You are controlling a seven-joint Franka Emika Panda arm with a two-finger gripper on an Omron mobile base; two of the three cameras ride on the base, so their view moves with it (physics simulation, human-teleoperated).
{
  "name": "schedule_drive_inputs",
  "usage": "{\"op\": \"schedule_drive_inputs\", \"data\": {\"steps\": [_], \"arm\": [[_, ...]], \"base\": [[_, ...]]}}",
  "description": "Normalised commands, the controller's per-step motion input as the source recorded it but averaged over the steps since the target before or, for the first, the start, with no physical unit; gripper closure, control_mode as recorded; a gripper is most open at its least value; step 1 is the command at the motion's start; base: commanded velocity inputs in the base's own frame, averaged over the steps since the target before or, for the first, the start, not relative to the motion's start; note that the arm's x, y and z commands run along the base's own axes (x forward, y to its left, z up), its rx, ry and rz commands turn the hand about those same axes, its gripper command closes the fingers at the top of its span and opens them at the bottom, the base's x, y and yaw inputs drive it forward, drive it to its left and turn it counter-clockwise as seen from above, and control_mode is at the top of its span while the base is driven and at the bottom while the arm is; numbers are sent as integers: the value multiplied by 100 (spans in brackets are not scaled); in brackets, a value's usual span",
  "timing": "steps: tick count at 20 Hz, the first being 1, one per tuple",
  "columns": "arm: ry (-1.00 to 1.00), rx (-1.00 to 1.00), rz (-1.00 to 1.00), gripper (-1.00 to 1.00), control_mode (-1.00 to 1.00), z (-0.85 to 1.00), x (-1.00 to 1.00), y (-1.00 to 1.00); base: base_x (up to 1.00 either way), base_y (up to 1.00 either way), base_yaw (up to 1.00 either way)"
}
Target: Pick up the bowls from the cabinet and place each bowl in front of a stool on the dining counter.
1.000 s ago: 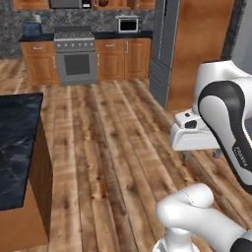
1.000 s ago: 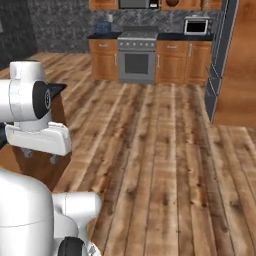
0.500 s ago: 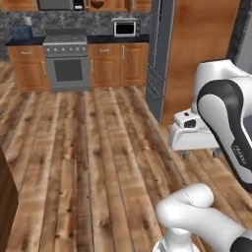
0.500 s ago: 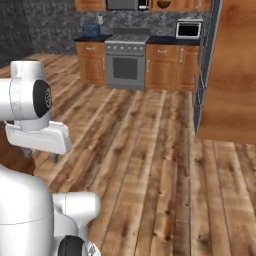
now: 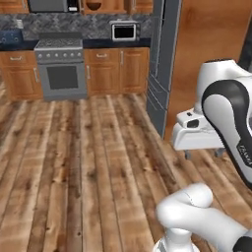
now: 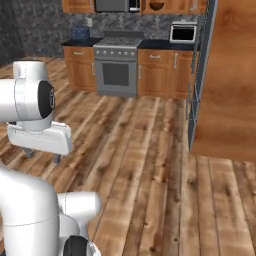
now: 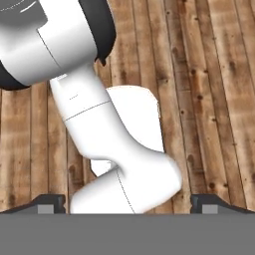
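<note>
My gripper (image 5: 202,154) hangs off the white hand over the plank floor, away from any object. It points down with its jaws wide apart and nothing between them (image 6: 42,156). In the hand view the two dark fingertips (image 7: 50,201) stand far apart above the robot's own base. High on the far wall an open cabinet (image 6: 177,5) holds a dark brown bowl (image 6: 156,6), also seen from the left (image 5: 93,6). The dining counter is out of view.
A steel stove (image 5: 61,71) stands against the far wall between orange-brown lower cabinets (image 5: 115,69). A microwave (image 6: 182,32) sits on the black countertop. A tall grey fridge (image 5: 162,64) and a big wooden panel (image 6: 227,80) rise close on the right. Open plank floor (image 5: 74,162) lies ahead.
The whole picture has shifted: the base has turned and driven toward the stove wall, and the black counter has left the views. The gripper stays open.
</note>
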Motion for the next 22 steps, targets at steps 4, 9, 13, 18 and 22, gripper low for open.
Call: {"op": "schedule_drive_inputs", "data": {"steps": [4, 9, 13, 18, 22], "arm": [[0, 0, 0, -100, 100, 0, 0, 0], [0, 0, 0, -100, 100, 0, 0, 0], [0, 0, 0, -100, 100, 0, 0, 0], [0, 0, 0, -100, 100, 0, 0, 0], [0, 0, 0, -100, 100, 0, 0, 0]], "base": [[100, 73, -10], [100, 44, -3], [100, 19, -1], [100, 0, 0], [100, 0, 0]]}}
